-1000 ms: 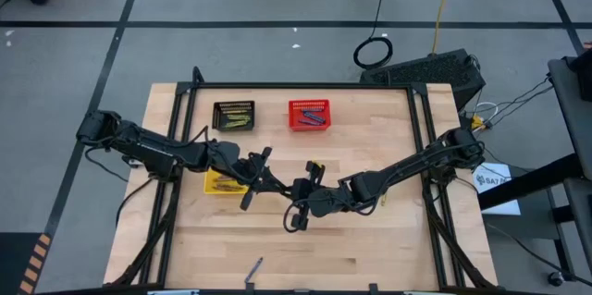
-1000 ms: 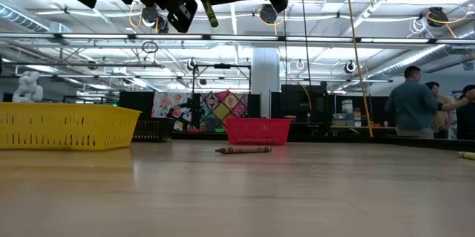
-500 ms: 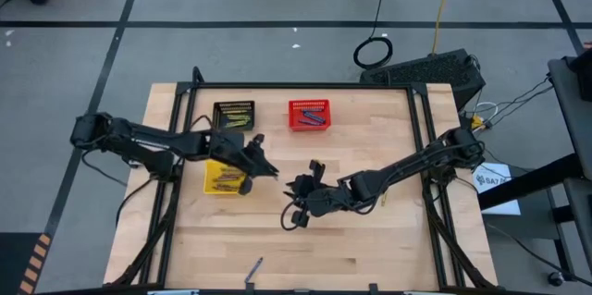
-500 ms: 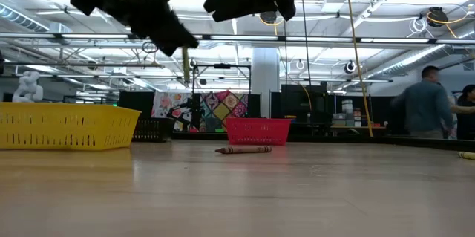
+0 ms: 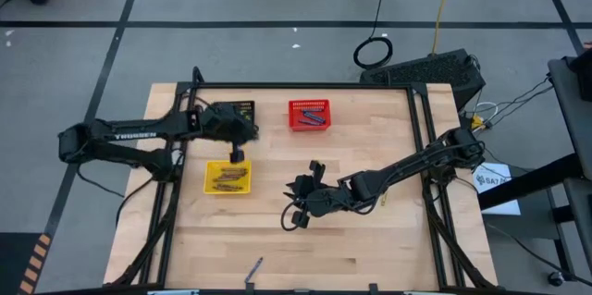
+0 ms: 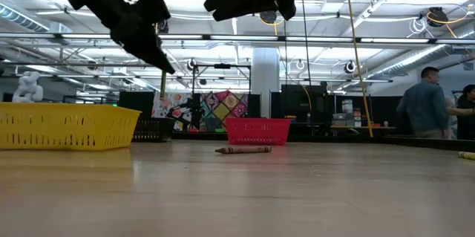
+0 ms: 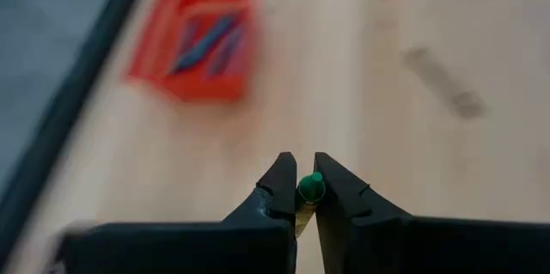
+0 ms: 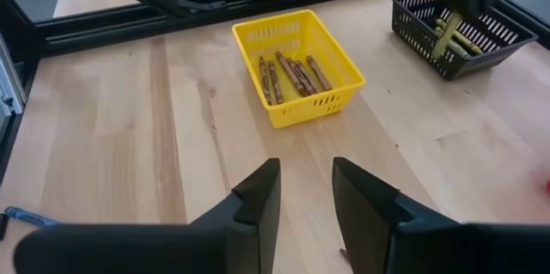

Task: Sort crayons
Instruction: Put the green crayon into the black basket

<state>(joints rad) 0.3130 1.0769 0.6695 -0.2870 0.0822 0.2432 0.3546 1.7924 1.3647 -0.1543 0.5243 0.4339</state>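
The left gripper [image 5: 238,154] hangs above the table between the black basket [image 5: 242,109] and the yellow basket [image 5: 228,178], its fingers pinching a yellow-green crayon [image 7: 308,190] that points down out of the tips. The right gripper [image 8: 304,190] hovers over bare wood near the table's [image 5: 370,249] middle, fingers spread with nothing between them. Brown-orange crayons [image 8: 292,76] lie in the yellow basket, blue crayons [image 5: 310,118] in the red basket [image 5: 309,104], and one brown crayon [image 6: 243,149] lies loose on the tabletop.
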